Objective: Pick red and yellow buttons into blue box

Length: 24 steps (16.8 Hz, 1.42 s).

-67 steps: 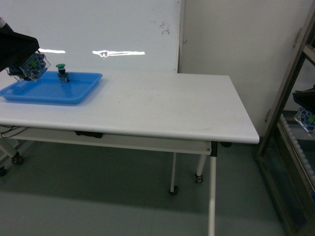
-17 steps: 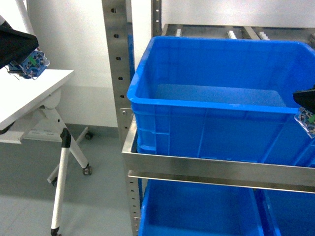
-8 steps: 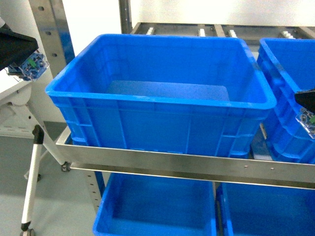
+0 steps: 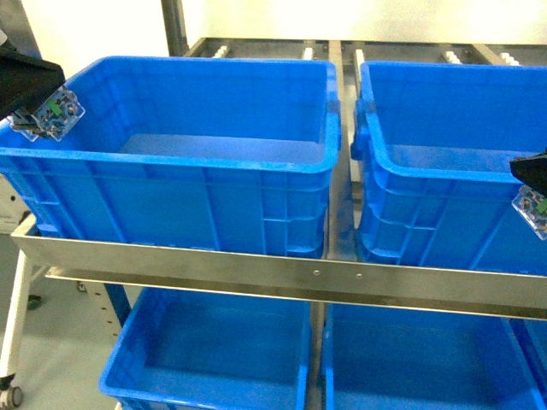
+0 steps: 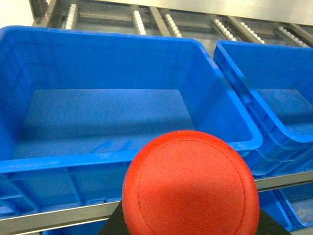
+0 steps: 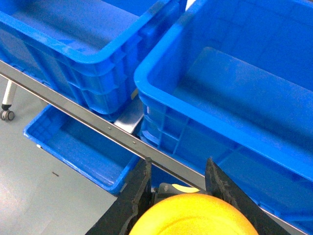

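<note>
The red button (image 5: 190, 183) fills the bottom of the left wrist view, cap toward the camera. My left gripper (image 4: 44, 109) is shut on its clear base (image 4: 53, 116), level with the near left rim of the left blue box (image 4: 171, 162). That deep crate has a bare bottom (image 5: 107, 115). My right gripper (image 4: 532, 198) is shut on the yellow button (image 6: 190, 218), whose cap sits between the black fingers (image 6: 139, 191). It hangs in front of a second, like blue box (image 4: 444, 162), outside its near wall.
Both crates rest on a steel rack behind a front rail (image 4: 299, 273). Two more blue crates (image 4: 214, 359) (image 4: 427, 367) sit on the shelf below. Roller tracks (image 5: 171, 22) run behind. A white table leg (image 4: 13, 333) stands at the far left.
The head view has swung right, from the white table to the rack. The left crate slid leftward in view and a second crate appeared. Both grippers stay shut on their buttons.
</note>
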### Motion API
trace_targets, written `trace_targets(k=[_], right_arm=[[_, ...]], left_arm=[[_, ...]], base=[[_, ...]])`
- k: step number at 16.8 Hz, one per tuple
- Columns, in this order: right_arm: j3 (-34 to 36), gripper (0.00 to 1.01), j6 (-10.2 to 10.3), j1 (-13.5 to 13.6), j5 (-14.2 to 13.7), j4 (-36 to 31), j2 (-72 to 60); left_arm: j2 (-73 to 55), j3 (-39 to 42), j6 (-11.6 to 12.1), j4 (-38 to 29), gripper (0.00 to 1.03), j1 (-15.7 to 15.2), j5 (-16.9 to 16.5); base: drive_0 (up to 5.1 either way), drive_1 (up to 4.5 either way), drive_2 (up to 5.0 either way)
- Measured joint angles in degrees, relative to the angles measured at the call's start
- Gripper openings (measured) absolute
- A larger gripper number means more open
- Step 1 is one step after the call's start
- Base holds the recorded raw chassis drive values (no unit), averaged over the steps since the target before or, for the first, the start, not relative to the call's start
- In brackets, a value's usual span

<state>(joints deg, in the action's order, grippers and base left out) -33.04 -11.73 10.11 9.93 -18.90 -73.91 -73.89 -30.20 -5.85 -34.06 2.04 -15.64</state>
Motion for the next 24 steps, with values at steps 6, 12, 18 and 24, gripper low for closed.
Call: trace_targets(k=[6,12,18,24], right_arm=[[0.0,0.29,0.0,0.0,-0.02,-0.02,0.0],[0.0,0.29,0.0,0.0,-0.02,-0.02,0.02],[0.02,0.29,0.0,-0.46,-0.24,0.02,0.02],[0.0,0.29,0.0,0.13,0.39,0.0,0.09]], left_arm=[[0.0,0.0,-0.02,0.2,0.23,0.11,-0.02],[0.0,0.0,-0.02,-0.15,0.23,0.11,-0.09],[0.02,0.0,0.0,-0.24,0.23,0.61,-0.63],[0.02,0.0,-0.02,0.04,0.23,-0.28,0.2]], base=[[4.7,-2.14,-2.1],[4.4,-2.1,-2.1],[0.0,0.0,0.0],[1.4,0.61,-2.2]])
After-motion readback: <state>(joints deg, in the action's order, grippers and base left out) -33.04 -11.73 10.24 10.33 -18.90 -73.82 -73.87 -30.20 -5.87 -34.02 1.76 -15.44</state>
